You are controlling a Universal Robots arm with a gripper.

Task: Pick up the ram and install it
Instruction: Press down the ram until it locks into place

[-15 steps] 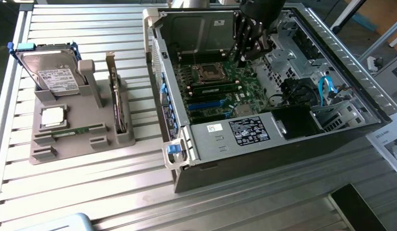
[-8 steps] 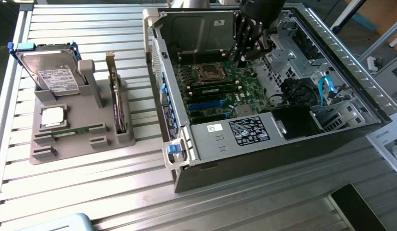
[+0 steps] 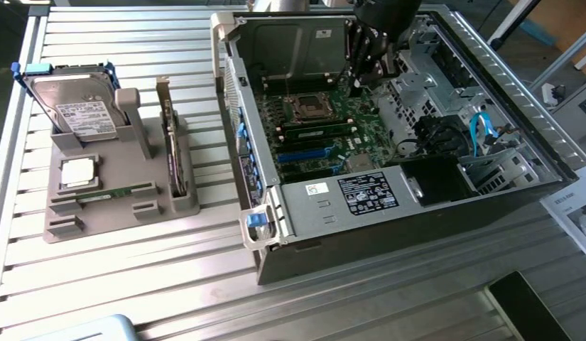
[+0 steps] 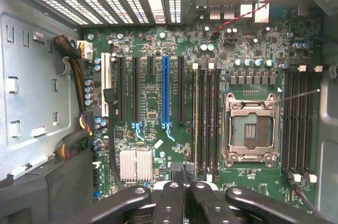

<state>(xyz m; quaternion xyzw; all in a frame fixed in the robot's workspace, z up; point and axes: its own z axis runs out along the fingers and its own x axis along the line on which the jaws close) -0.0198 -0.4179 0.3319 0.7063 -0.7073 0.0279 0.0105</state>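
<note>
While the arm (image 3: 383, 28) hangs over the open PC case (image 3: 369, 245), you've got the ram (image 3: 117, 192) well apart from it. It's standing on its long edge in the gray holder (image 3: 145, 211) on the tabletop (image 3: 131, 284), to the exterior view's left of the case.

Ext. view gives you the holder w/ hard drive (image 3: 74, 106) standing at its back, expansion card (image 3: 170, 142) upright on edge, and a silver square chip (image 3: 77, 172) just behind the ram. Ram's long axis runs approx. left-right in that view, right end a bit farther back.

Wrist view gives you the motherboard (image 4: 153, 123) close up: CPU socket (image 4: 252, 129), blue slot (image 4: 166, 92), black memory slots (image 4: 208, 123). Fingers (image 4: 171, 205) are pressed together w/ nothing between them, over the board near one end of the memory slots.
</note>
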